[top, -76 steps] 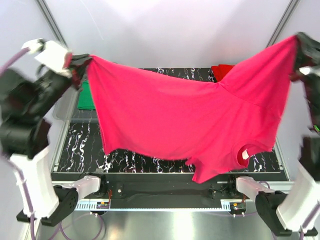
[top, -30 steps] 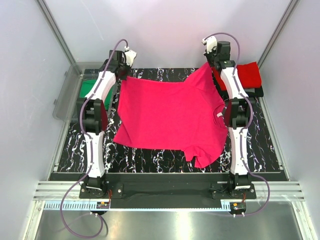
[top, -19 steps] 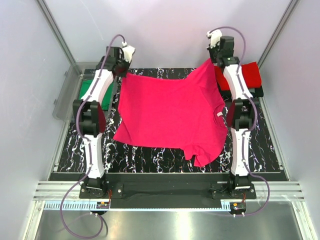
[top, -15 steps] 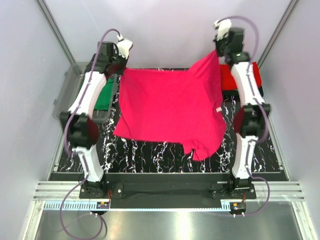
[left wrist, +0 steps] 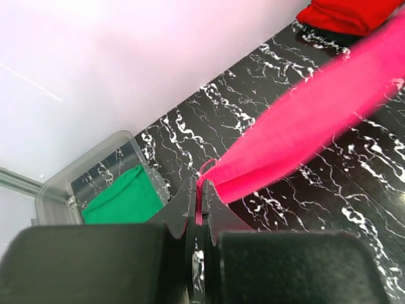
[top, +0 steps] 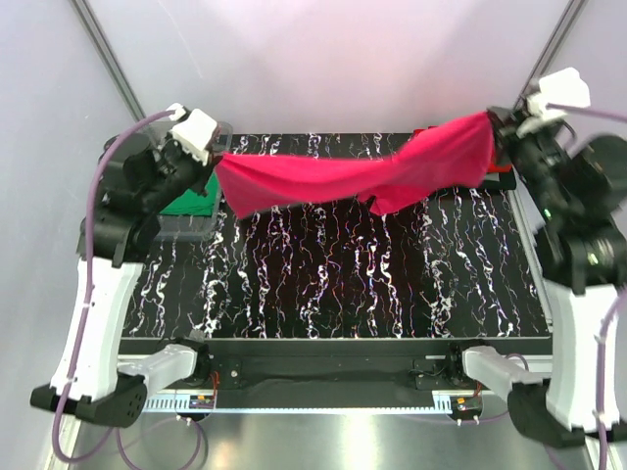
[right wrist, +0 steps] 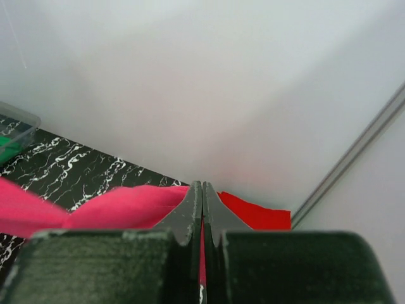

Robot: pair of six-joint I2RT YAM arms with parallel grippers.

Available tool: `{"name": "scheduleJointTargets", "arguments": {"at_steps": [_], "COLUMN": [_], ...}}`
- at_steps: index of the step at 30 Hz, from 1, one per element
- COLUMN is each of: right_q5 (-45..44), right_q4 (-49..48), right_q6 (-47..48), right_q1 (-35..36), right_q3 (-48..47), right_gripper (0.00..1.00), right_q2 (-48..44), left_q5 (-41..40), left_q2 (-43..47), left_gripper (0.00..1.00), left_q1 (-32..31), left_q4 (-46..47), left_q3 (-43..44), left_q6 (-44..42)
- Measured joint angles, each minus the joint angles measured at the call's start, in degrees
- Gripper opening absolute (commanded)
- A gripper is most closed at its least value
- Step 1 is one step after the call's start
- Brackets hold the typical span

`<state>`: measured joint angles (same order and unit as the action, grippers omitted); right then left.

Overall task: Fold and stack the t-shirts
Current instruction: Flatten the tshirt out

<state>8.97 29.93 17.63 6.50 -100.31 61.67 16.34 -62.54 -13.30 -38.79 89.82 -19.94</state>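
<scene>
The magenta-pink t-shirt (top: 343,174) hangs in the air as a bunched, sagging band over the far part of the table, stretched between both grippers. My left gripper (top: 214,162) is shut on its left end, and the cloth is pinched between the jaws (left wrist: 201,190). High at the far right, my right gripper (top: 493,127) is shut on the other end, with pink cloth showing between its jaws (right wrist: 202,190). The red t-shirt (left wrist: 354,12) lies folded at the far right corner. The green t-shirt (left wrist: 120,199) lies in the bin.
A clear plastic bin (top: 181,230) sits at the far left, under the left gripper. The black marbled table (top: 343,294) spreads below the hanging shirt. White walls and metal posts close off the back and sides.
The pink shirt, spread flat on the table a second ago, has been lifted off it. Both arms rose and swung outward, pulling it into a narrow hanging band.
</scene>
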Motion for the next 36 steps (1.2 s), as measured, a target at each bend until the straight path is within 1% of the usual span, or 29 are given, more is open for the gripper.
{"name": "scheduleJointTargets", "arguments": {"at_steps": [3, 5, 9, 13, 16, 18, 20, 22, 25, 27, 30, 33, 36], "right_q5": [-0.31, -0.44, -0.7, -0.9, -1.03, -1.46, -2.21, -2.82, -3.13, -3.04, -2.84, -2.01, -0.96], "right_q4": [3.61, 5.77, 7.72, 9.01, 8.28, 7.06, 4.9, 2.16, -2.71, -7.28, -9.77, -11.63, -12.17], "right_q6": [0.37, 0.79, 2.29, 4.72, 6.29, 7.61, 8.85, 10.1, 11.13, 11.54, 11.98, 12.28, 12.94], "right_q1": [0.0, 0.0, 0.0, 0.0, 0.0, 0.0, 0.0, 0.0, 0.0, 0.0, 0.0, 0.0, 0.0], "right_q3": [-1.51, -4.11, -11.37, -22.43, -30.1, -33.66, -34.16, -32.11, -23.96, -13.9, -2.99, 5.11, 8.92], "right_gripper": [0.0, 0.0, 0.0, 0.0, 0.0, 0.0, 0.0, 0.0, 0.0, 0.0, 0.0, 0.0, 0.0], "right_q2": [-4.42, -5.77, -5.9, -3.02, 0.31, 2.54, 3.89, 4.94, 5.7, 5.84, 7.91, 13.49, 21.22], "left_q5": [0.07, 0.33, 1.31, 1.88, 1.81, 1.7, 1.66, 1.64, 1.66, 1.64, 1.51, 1.4, 1.42], "left_q2": [3.32, 5.11, 6.34, 6.21, 5.86, 5.75, 5.49, 5.22, 4.26, 2.84, -0.52, -6.64, -14.45], "left_gripper": [0.0, 0.0, 0.0, 0.0, 0.0, 0.0, 0.0, 0.0, 0.0, 0.0, 0.0, 0.0, 0.0], "left_q1": [0.22, 0.92, 3.37, 4.94, 5.09, 5.09, 5.11, 5.11, 5.11, 5.11, 5.14, 5.14, 5.11], "left_q4": [-2.21, -3.02, -3.87, -2.69, -0.87, 0.46, 1.51, 2.29, 2.54, 2.34, 1.81, 0.76, 0.5], "left_q3": [0.72, 2.64, 11.52, 20.74, 25.51, 27.02, 26.71, 24.35, 17.49, 12.11, 5.6, 0.39, -0.42], "left_q6": [-0.2, -0.15, 0.28, 0.55, 0.5, 0.39, 0.09, -0.46, -1.55, -2.16, -2.62, -2.73, -2.71]}}
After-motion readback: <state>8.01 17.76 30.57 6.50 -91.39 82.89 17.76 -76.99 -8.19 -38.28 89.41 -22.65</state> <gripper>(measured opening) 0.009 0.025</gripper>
